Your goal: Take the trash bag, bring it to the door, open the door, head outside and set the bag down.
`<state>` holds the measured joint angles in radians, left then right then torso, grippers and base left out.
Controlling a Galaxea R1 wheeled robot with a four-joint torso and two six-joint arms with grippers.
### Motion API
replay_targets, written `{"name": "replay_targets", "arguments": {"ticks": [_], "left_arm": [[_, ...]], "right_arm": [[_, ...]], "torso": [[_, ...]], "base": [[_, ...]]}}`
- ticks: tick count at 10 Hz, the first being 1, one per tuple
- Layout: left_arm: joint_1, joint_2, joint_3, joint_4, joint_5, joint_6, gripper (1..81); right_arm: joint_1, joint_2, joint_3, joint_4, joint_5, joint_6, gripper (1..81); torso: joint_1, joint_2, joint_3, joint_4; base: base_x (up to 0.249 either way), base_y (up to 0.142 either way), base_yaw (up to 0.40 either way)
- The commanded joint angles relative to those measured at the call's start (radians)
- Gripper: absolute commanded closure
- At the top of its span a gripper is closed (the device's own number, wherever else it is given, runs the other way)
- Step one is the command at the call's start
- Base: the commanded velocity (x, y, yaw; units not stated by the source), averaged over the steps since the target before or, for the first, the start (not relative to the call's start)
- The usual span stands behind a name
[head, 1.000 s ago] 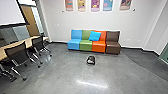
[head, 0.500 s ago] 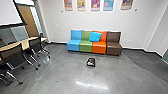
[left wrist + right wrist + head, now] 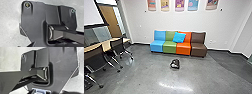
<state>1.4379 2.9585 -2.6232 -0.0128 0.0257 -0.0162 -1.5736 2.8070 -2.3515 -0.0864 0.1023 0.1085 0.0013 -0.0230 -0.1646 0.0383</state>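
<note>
There's the bag [image 3: 175,64], dark and low on the floor [image 3: 146,75] in front of the sofa [image 3: 169,47], well apart from both grippers; how far open either gripper is, or whether it has hold of anything, can't be told. The danger: the robot rolls in too far and shoves the bag, or pinches just a loose fold and it slips or tears. Swing wide towards the desk [image 3: 106,45], and the chair [image 3: 117,47] legs could snag the base!

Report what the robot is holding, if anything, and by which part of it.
Not the dark bundle, probably the trash bag: it rests on the floor. Whether anything else is held cannot be told.
</note>
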Motion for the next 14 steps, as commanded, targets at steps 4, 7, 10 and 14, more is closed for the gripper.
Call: {"name": "replay_targets", "arguments": {"ticks": [4,7,10,14], "left_arm": [[-0.038,-0.004,0.002,-0.010,0.057,0.001,1.0],[-0.038,0.001,0.002,-0.009,0.043,0.001,1.0],[-0.040,0.001,0.003,-0.010,0.034,0.001,1.0],[-0.040,0.004,0.002,-0.007,0.031,0.001,1.0]], "right_arm": [[0.023,-0.010,0.009,-0.007,-0.059,-0.004,1.0],[0.023,-0.010,-0.008,-0.006,-0.059,-0.006,1.0],[0.025,-0.010,-0.011,-0.004,-0.059,-0.006,1.0],[0.023,-0.008,-0.011,0.004,-0.058,-0.004,1.0]], "torso": [[0.000,0.000,0.000,0.000],[0.000,0.000,0.000,0.000],[0.000,0.000,0.000,0.000],[0.000,0.000,0.000,0.000]], "base": [[0.184,0.000,0.000],[0.186,0.000,0.000],[0.191,0.000,0.000],[0.191,0.000,0.000]]}}
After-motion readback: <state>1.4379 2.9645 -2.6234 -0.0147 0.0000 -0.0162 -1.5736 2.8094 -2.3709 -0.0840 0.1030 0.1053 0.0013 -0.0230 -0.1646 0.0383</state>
